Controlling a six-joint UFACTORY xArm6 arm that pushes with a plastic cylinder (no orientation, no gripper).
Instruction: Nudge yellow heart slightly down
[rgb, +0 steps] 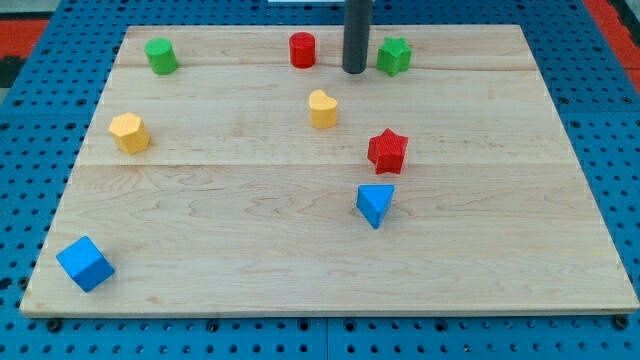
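Note:
The yellow heart (322, 109) sits on the wooden board (250, 230), a little above its middle. My tip (354, 71) is the lower end of the dark rod that comes down from the view's top. It rests on the board above and slightly right of the yellow heart, with a small gap between them. The tip stands between the red cylinder (302, 50) on its left and the green star (394, 56) on its right.
A green cylinder (160, 55) is at the top left. A yellow hexagon (129, 132) is at the left. A red star (387, 151) and a blue triangle (375, 204) lie below and right of the heart. A blue cube (84, 264) is at the bottom left.

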